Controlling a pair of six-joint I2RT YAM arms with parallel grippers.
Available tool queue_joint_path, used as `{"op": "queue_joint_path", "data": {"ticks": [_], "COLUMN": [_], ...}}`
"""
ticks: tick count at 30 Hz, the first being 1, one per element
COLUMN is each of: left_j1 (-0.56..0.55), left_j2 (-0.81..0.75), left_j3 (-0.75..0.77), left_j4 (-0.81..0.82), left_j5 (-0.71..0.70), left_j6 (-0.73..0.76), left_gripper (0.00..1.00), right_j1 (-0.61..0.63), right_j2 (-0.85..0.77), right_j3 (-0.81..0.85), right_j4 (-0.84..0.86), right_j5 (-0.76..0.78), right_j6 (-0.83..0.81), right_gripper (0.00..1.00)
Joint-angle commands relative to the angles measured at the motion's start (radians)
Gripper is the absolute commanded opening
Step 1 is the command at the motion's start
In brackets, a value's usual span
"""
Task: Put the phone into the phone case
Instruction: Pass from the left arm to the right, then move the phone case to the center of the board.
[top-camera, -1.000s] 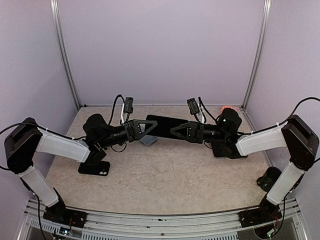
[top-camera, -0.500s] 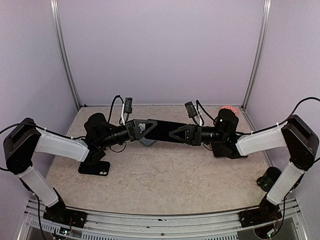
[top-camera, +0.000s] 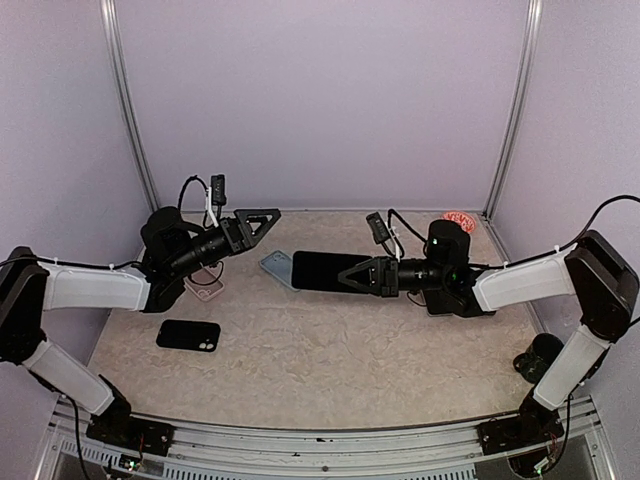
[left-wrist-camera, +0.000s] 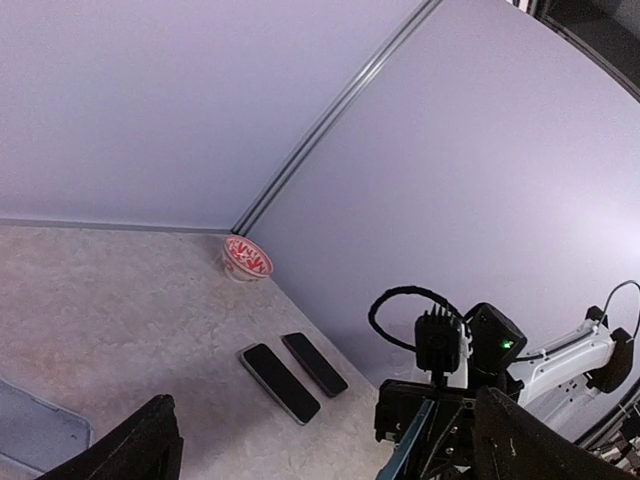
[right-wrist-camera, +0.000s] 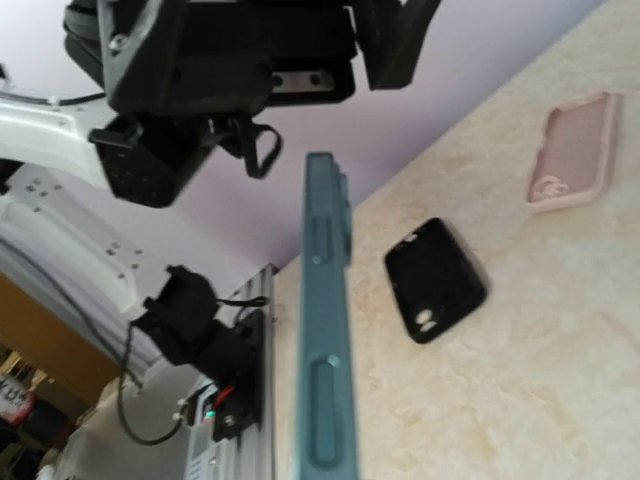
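Overhead, the right claw (top-camera: 352, 272) is pinched on the phone (top-camera: 320, 270), gripping it by the end nearest the right arm; the phone is held clear of the worktop (top-camera: 330, 360), about mid-way across it, with its dark screen facing up and its long side pointing towards the left arm. In the right wrist view the phone shows edge-on as a thin teal band with side buttons; that claw's own fingers cannot be made out there.

The left claw (top-camera: 262, 220) is spread wide and holds nothing; it hangs above the far-left part of the worktop, well apart from the phone, and its two dark fingers (left-wrist-camera: 130, 450) frame the bottom corners of the left wrist view.

A grey-blue case (top-camera: 275, 265) lies flat on the worktop just beside the phone's free end; the phone hides part of it from above, so whether they touch cannot be told. A pink case (top-camera: 205, 285) lies below the left claw, open side up; nearer the front edge rests a black item (top-camera: 188, 335) with a camera cut-out, case or handset unclear. Two dark handsets (left-wrist-camera: 280, 383) lie side by side near the right wall; a red-patterned dish (left-wrist-camera: 246, 258) sits in the far right corner.
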Motion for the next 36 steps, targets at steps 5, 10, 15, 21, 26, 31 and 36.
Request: {"op": "queue_joint_path", "data": {"ticks": [5,10,15,21,26,31,36], "left_j1": [0.091,0.146,0.205,0.228,0.237,0.24,0.245], "left_j2": [0.048,0.167,0.341,0.522,0.596,0.657,0.711], "left_j3": [0.074,0.132,0.266,0.403,0.463,0.523,0.586], "left_j4": [-0.211,-0.214,-0.246,-0.326,-0.362,-0.402,-0.458], "left_j5": [-0.053,-0.034,0.027,0.049,0.033,0.03,0.018], "left_j6": [0.064,0.062,0.043,0.072,0.091,0.111,0.146], "left_gripper": [0.99,0.99,0.99,0.99,0.99,0.99,0.99], "right_j1": [-0.012,-0.012,-0.012,-0.013,-0.012,-0.013,-0.013], "right_j2": [-0.062,-0.094,-0.114,-0.136,-0.143,-0.135,-0.135], "right_j3": [0.022,0.03,0.03,0.021,0.008,0.01,0.003], "right_j4": [-0.142,-0.248,-0.308,-0.343,-0.353,-0.36,-0.366], "right_j5": [0.151,0.263,0.333,0.355,0.381,0.409,0.427], "right_j6": [-0.082,-0.139,-0.165,-0.186,-0.192,-0.183,-0.183], "right_gripper": [0.0,0.0,0.0,0.0,0.0,0.0,0.0]}}
